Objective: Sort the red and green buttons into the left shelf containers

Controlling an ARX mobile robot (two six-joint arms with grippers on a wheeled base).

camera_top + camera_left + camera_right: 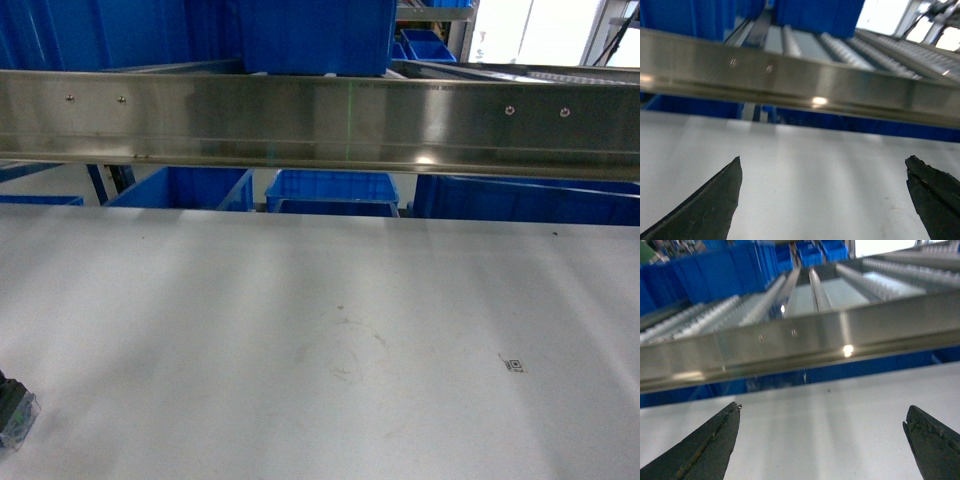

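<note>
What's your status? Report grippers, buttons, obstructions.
Left gripper open, empty. Right gripper open, empty. No buttons in view. Steel rail crosses ahead of the blue bins.

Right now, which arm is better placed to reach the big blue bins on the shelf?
Probably left. The left gripper, jaws open, faces the big blue bins just behind the steel rail. The right gripper is open too, but sees bins farther back. No buttons show.

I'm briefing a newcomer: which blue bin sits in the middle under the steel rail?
Find the steel rail spanning the head view above the white table. Below it, past the table's far edge, the middle bin shows its whole front. Its neighbours are wider or angled.
</note>
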